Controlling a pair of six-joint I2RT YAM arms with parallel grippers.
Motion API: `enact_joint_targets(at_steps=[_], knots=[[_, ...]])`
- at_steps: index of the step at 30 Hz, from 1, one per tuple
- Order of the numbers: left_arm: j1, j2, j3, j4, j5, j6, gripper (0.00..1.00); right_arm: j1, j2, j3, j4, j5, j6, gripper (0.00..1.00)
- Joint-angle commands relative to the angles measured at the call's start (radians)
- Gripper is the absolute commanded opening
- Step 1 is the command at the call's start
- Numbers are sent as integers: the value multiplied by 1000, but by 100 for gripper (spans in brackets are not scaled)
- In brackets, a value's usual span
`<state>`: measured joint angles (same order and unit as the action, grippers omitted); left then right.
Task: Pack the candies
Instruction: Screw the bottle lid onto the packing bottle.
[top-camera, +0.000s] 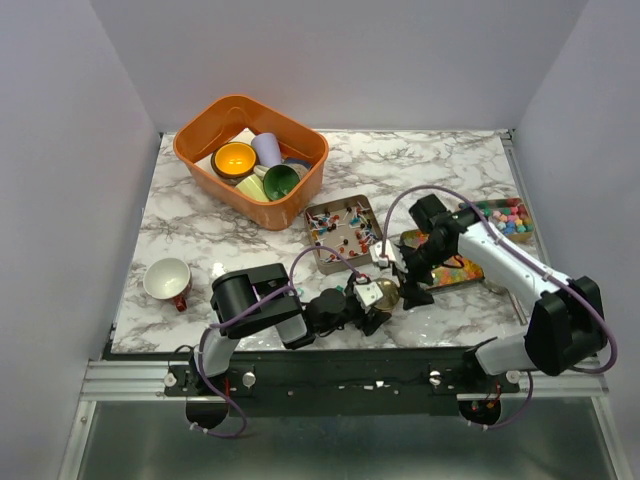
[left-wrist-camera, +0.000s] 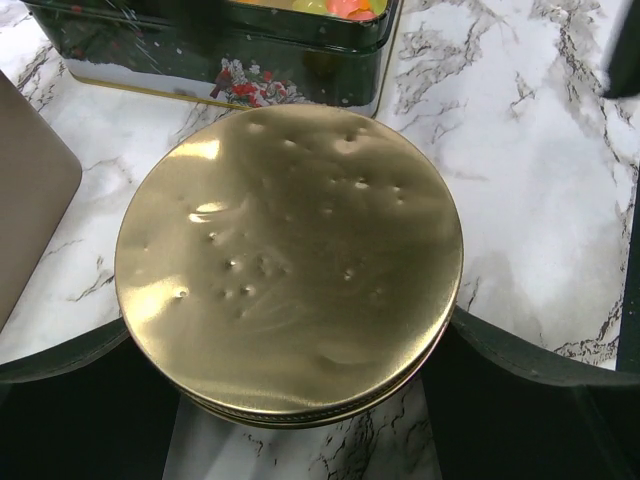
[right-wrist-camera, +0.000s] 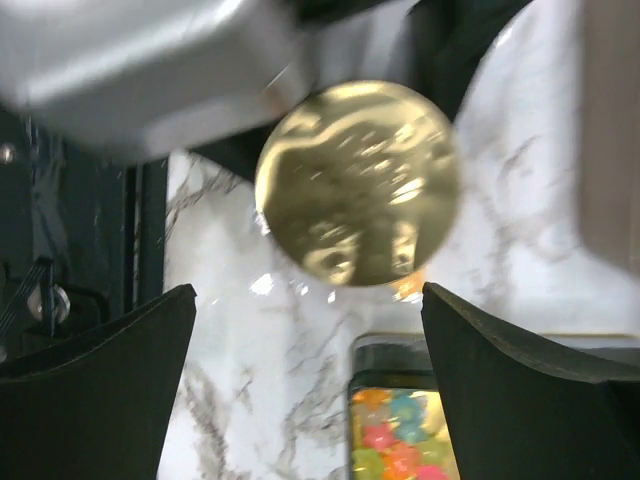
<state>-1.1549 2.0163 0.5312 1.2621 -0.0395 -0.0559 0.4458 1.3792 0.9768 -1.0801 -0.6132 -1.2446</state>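
Note:
A flat gold disc (top-camera: 386, 292) lies near the table's front edge. My left gripper (top-camera: 381, 297) is shut on it, fingers pressed to both sides of its rim in the left wrist view (left-wrist-camera: 290, 335). My right gripper (top-camera: 412, 284) hangs open and empty just right of the disc (right-wrist-camera: 358, 180), over the end of a dark tin of glossy orange, yellow and pink candies (top-camera: 455, 270), which also show in the right wrist view (right-wrist-camera: 400, 440). A second tin holds small lollipops (top-camera: 342, 228). Pastel ball candies (top-camera: 505, 215) fill a tray at far right.
An orange basket (top-camera: 300, 195) of coloured cups and bowls stands at back left. A white cup with a red base (top-camera: 167, 280) sits at front left. The dark tin's decorated wall (left-wrist-camera: 230, 60) stands just beyond the disc.

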Motion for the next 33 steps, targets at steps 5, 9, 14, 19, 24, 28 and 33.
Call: enact_joint_targets(at_steps=[5,9,14,19,24,28,33], knots=[[17,65,-27,-239,-37,30,0,25,184,195,-23,-175,-3,100],[15,61,-28,-239,-39,31,0,56,239,204,-37,-174,-50,100],[17,61,-31,-236,-45,27,0,62,251,181,-52,-128,-90,100],[18,62,-30,-236,-51,14,0,59,176,90,-29,-63,-95,100],[18,56,-30,-242,-57,11,0,50,101,4,-37,-36,-85,100],[23,61,-25,-253,-62,1,0,33,64,-35,-32,-30,-64,100],[24,68,-19,-256,-50,4,0,27,57,-35,-6,-46,-30,100]])
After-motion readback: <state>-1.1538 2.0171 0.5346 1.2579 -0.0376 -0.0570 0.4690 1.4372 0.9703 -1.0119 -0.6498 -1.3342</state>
